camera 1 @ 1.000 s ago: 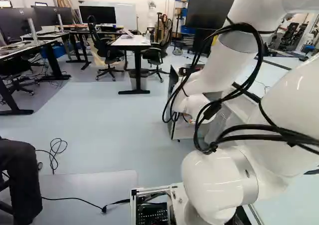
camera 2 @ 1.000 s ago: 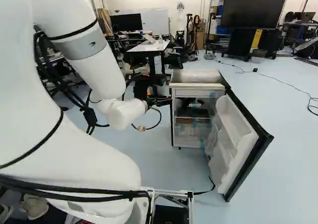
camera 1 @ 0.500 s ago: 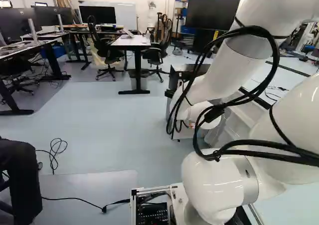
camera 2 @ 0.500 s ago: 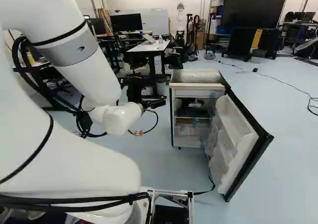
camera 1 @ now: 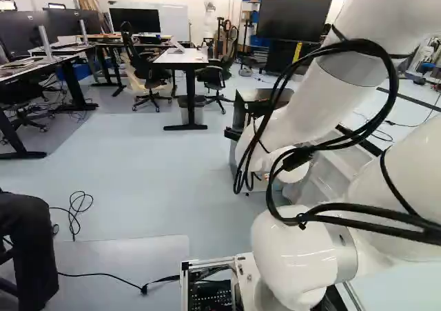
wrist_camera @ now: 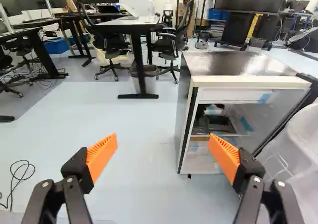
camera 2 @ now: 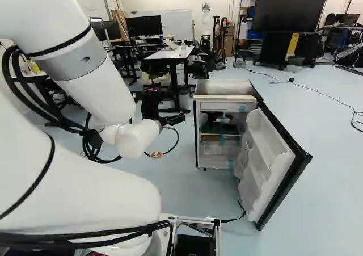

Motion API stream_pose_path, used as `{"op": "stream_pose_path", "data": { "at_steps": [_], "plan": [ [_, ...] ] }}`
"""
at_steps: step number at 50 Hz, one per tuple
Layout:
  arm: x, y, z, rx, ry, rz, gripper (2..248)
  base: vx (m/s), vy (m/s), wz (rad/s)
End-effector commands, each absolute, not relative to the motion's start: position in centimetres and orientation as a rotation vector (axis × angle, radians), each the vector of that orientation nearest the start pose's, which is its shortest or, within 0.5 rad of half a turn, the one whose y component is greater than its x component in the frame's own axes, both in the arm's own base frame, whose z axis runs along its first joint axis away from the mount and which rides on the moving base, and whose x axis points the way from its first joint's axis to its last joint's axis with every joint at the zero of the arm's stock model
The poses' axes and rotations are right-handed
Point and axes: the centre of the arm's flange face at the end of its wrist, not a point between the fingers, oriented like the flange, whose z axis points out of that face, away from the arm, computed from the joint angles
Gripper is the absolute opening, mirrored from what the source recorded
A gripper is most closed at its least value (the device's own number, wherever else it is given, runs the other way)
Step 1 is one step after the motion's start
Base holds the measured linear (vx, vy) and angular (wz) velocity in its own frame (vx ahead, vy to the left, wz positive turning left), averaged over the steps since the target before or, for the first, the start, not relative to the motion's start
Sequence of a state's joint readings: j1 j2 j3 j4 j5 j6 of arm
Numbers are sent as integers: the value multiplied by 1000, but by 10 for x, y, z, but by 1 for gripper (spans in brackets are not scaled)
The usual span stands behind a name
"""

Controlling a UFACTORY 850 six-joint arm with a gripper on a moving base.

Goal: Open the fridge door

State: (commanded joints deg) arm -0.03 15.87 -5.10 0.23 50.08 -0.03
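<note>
well, fridge door [camera 2: 264, 154] upright, open toward base [camera 2: 218, 239]

The fridge [camera 1: 256, 94] and the arm [camera 1: 311, 104], seen only in part.
In the left base view, the arm hides much of the fridge and is itself cut at upper right. In the wrist view, the right edge cuts the fridge door [wrist_camera: 304, 134]; the dark things [wrist_camera: 216, 121] inside are too unclear to name.

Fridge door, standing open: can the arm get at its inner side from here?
Likely yes: gripper open, nothing visible between it and the door, though it would probably have to move sideways across the fridge's front.
</note>
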Motion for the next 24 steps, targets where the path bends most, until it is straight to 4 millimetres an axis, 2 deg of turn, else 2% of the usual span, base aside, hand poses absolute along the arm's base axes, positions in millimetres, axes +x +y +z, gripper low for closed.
{"op": "stream_pose_path", "data": {
  "at_steps": [24],
  "plan": [
    [270, 0, 366, -2558, 0, -1824, 247, 0, 0, 0]
  ]
}}
